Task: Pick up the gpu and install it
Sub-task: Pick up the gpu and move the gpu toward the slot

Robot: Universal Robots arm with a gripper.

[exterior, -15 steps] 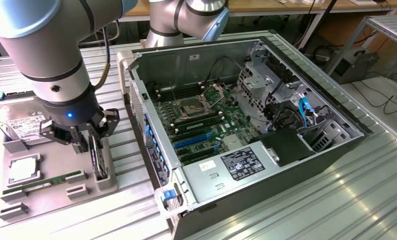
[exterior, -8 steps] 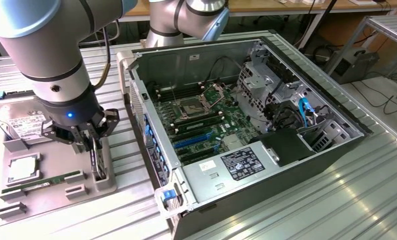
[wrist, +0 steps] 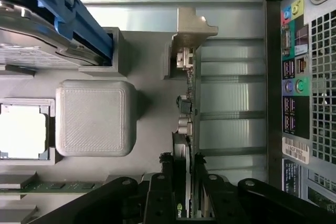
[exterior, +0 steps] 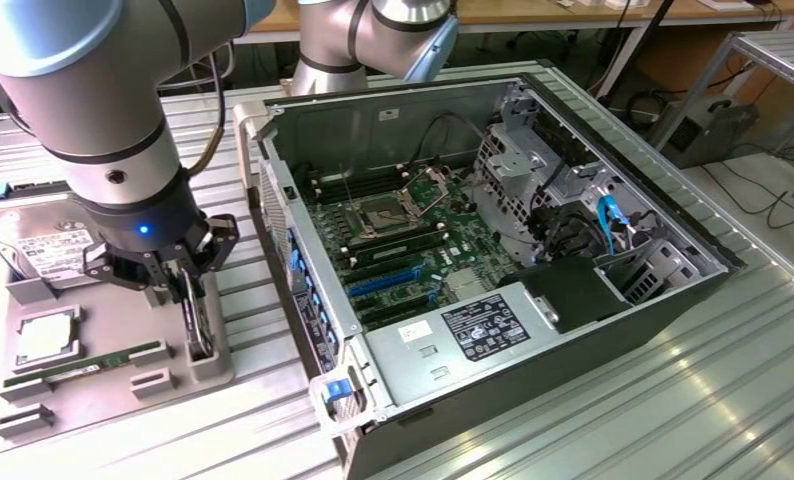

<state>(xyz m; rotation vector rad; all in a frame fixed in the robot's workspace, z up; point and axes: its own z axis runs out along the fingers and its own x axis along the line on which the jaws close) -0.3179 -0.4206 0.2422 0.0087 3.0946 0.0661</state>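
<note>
Has the end effector [exterior: 190, 290] clamped on the gpu [exterior: 200, 325], one finger against each face. Stands on edge in the grey holder [exterior: 104, 395] on the desk [exterior: 277, 425], beside the open computer case [exterior: 531, 400].

Looking straight down the gripper [wrist: 183, 158] here: its black fingers [wrist: 161, 195] sit one on each face of the gpu [wrist: 190, 95], clamped against it. The card stands on edge in a slot of the grey holder tray [wrist: 149, 103], with its silvery bracket [wrist: 195, 27] at the end away from the fingers. Just beside it is a square grey block [wrist: 94, 118]. Past that are a hard drive [wrist: 26, 45] with a blue rail [wrist: 79, 14], a processor chip [wrist: 21, 132] and a green memory stick [wrist: 58, 186]. On the card's other side — slatted metal table [wrist: 231, 93], then the computer case's port panel [wrist: 294, 87].
</note>
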